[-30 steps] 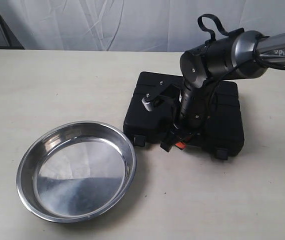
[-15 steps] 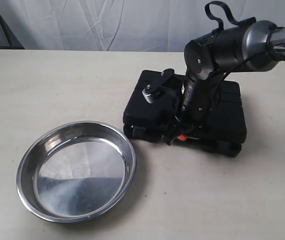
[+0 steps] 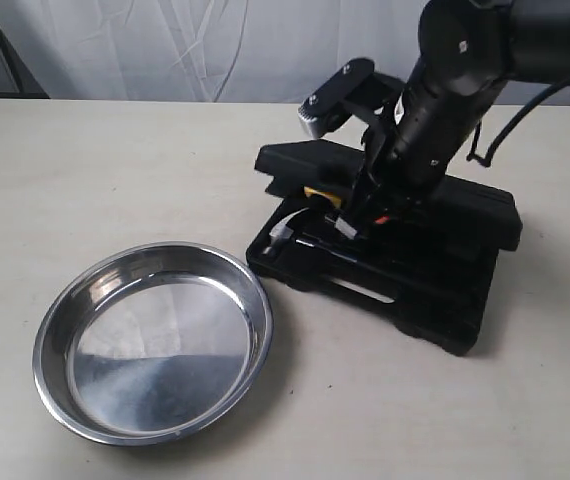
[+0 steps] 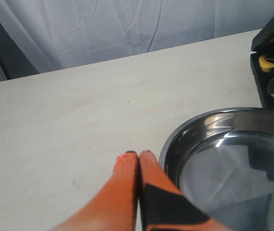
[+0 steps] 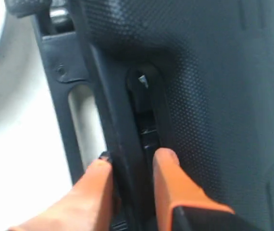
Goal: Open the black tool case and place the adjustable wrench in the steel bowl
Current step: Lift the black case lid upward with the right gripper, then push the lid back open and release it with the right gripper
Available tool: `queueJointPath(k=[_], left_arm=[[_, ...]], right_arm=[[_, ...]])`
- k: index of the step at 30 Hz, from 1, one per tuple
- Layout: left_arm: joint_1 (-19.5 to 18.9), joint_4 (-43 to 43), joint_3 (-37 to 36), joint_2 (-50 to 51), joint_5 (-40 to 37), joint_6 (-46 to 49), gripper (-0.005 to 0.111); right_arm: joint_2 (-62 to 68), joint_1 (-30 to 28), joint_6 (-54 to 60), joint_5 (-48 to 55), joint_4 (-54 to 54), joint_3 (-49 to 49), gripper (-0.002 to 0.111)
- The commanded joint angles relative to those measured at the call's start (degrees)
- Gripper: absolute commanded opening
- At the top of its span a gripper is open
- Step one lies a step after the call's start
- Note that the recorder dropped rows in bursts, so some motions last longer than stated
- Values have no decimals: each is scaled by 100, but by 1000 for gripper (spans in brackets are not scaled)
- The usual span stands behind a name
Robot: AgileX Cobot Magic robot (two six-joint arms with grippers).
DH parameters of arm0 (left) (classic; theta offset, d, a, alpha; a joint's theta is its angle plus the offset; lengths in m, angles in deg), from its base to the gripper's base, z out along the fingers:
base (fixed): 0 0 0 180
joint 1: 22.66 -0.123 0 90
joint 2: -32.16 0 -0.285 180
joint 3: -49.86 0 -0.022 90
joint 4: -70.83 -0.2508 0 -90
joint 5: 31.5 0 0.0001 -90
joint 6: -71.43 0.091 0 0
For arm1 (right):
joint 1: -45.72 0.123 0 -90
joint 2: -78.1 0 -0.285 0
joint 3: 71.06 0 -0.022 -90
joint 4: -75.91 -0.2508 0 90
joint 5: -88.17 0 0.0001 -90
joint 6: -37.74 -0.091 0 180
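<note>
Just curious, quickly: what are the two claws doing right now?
Left gripper: closed, empty.
Right gripper: closed on the case, lid raised.

Lab setup: bare tabletop (image 3: 115,170), white cloth backdrop (image 3: 165,50)

Right arm (image 3: 465,50): comes in from the upper right of the exterior view, forearm high, wrist pitched steeply down and toward the left. Camera mount (image 3: 335,95) juts out from the wrist on its left side. Right gripper (image 5: 133,162): orange fingers (image 5: 168,178) narrowly parted, one on each side of the lid rim of the black tool case (image 5: 214,72), clamped on it. Left gripper (image 4: 138,158): orange fingers pressed flat together, tips touching, pointing forward at a shallow downward angle
</note>
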Motion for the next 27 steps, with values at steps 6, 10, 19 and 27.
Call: queueJointPath(k=[6,10,19,27], left_arm=[[46,23,-9,-26,79,-21,0],[46,23,-9,-26,79,-21,0],[46,23,-9,-26,79,-21,0],[46,23,-9,-26,79,-21,0]], right_arm=[[-499,-33,-1467,-479,2569,-42,-1],[-420,-33,-1922,-531,3543,-42,-1],[-41,-33,-2647,-577,4964,-42,-1],[-24,-162,-3812,-355,5467,-42,-1]])
